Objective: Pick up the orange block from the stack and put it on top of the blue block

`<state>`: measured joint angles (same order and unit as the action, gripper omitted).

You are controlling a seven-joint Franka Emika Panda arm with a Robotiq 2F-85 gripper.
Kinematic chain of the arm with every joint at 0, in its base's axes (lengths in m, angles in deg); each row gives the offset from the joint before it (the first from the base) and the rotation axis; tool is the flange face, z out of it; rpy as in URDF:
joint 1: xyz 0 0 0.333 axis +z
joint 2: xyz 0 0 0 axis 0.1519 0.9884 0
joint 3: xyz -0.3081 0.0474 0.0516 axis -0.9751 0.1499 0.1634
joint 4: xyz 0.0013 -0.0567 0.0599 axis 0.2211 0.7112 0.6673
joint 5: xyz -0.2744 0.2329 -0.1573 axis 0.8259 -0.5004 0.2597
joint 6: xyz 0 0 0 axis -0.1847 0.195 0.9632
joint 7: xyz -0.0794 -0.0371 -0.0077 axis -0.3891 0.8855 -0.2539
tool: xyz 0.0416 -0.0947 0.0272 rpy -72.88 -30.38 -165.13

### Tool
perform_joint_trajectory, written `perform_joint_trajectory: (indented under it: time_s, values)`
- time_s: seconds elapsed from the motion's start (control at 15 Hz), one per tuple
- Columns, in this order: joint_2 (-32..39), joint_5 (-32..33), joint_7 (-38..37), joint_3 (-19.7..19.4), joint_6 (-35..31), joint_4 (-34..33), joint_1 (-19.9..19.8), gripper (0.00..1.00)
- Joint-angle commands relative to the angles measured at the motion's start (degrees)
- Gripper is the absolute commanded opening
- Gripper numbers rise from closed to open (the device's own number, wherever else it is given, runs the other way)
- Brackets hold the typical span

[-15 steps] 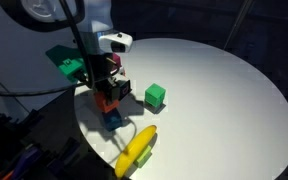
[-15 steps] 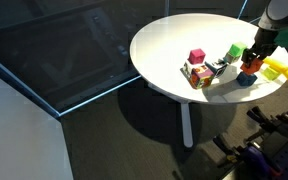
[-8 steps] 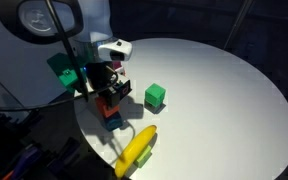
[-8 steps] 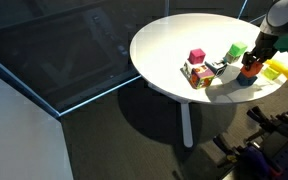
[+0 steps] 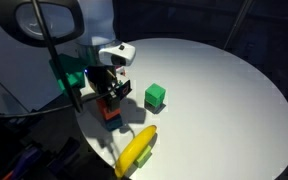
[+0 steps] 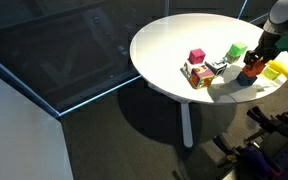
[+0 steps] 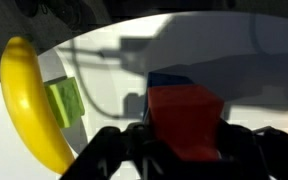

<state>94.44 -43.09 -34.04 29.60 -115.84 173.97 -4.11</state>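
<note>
Lower centre, wrist view: my gripper (image 7: 184,142) clamped on orange block (image 7: 184,110), directly over blue block (image 7: 174,78); contact w/ it unclear. Banana (image 7: 29,100) far left, green block (image 7: 64,100) just beside.

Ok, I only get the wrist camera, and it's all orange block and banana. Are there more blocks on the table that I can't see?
Observer: Yes. A pink block stands further in on the table, on top of a small cluster of mixed blocks.
Operator: Is my orange block over the blue one?
Observer: From the side, the blue block peeks out just under the orange block. I can't tell if they touch.
Operator: Are they close to the edge?
Observer: Yes, they are near the rim of the round white table.
</note>
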Motion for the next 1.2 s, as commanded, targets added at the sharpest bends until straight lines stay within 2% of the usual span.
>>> perform_joint_trajectory:
  time_s: [0.0,0.6,1.07,1.13]
  values:
    - [-0.72,-0.77,-2.33,-0.49,-0.25,0.06,-0.53,0.25]
    - [0.62,-0.79,-7.33,-0.73,-0.81,-0.44,-0.03,0.25]
    - [2.00,-1.51,-6.84,-0.33,-1.74,-0.71,-0.29,0.25]
    - [2.14,-1.53,-6.74,-0.31,-2.12,-0.68,-0.28,0.30]
